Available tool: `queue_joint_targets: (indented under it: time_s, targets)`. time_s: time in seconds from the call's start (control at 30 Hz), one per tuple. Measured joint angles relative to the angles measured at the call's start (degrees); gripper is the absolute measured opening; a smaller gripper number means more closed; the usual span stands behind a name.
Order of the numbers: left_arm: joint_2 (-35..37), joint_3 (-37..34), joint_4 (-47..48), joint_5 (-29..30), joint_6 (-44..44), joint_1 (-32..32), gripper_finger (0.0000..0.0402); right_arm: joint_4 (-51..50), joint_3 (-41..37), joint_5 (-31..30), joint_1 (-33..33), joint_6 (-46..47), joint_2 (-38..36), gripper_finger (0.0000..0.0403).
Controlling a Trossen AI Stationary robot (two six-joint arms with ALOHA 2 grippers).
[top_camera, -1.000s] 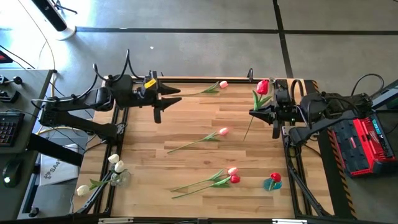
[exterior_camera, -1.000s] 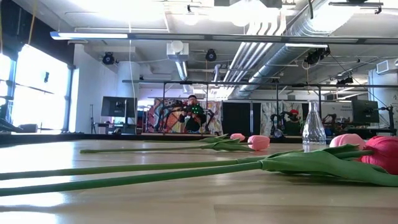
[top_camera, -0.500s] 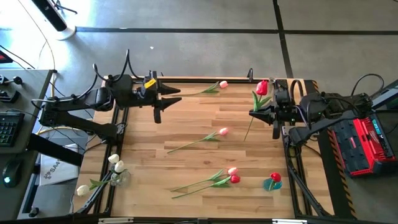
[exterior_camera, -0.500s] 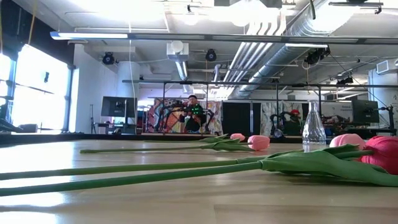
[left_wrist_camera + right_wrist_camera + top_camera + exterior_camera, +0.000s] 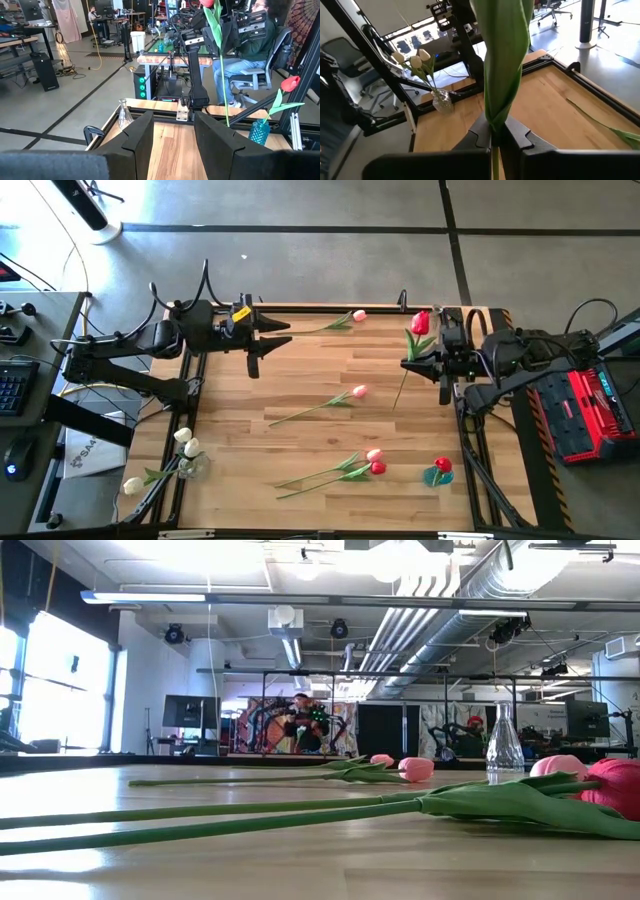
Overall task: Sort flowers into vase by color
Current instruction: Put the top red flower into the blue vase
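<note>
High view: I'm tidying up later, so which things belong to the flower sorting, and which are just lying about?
Job:
red tulip in right gripper
pink tulips
white tulips in vase
blue vase
left gripper, waiting

Lying about:
keyboard
mouse
red case

Low view: the red tulip head [image 5: 615, 787] beside the clear glass vase [image 5: 505, 745] is cut by the frame edge. Right wrist view: the green-leaved stem [image 5: 501, 65] runs out of frame beyond the cream-white tulips [image 5: 417, 57], its head unseen; it is held just below the leaves between dark fingers [image 5: 520, 136].
</note>
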State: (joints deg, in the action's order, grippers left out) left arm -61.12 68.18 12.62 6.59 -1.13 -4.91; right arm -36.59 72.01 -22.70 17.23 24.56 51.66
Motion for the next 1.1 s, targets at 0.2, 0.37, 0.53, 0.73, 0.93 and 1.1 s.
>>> queue_joint_targets:
  time_s: [0.2,0.37,0.53,0.73,0.93,1.1]
  targets:
    - [0.0,0.0,0.0,0.02,0.0,0.0,0.0128,-1.99,1.85,3.76,0.0,1.55,-0.37,0.0]
    - [0.0,0.0,0.02,0.02,0.0,0.0,0.0128,-12.18,9.91,6.68,0.46,0.42,-0.33,0.0]
    - [0.0,0.0,0.02,0.02,0.0,0.01,0.0128,-23.95,15.36,7.94,3.51,-1.75,-0.85,0.0]
    - [0.0,0.0,0.01,0.02,0.0,0.02,0.0128,-27.68,12.29,6.72,9.09,-0.89,-6.91,0.0]
    - [0.0,0.0,0.01,0.02,0.0,0.02,0.0128,-27.88,9.45,6.28,12.28,-2.71,-14.66,0.0]
    - [0.0,0.0,0.0,0.02,0.0,0.02,0.0128,-22.58,4.57,10.54,12.37,-7.28,-18.98,0.0]
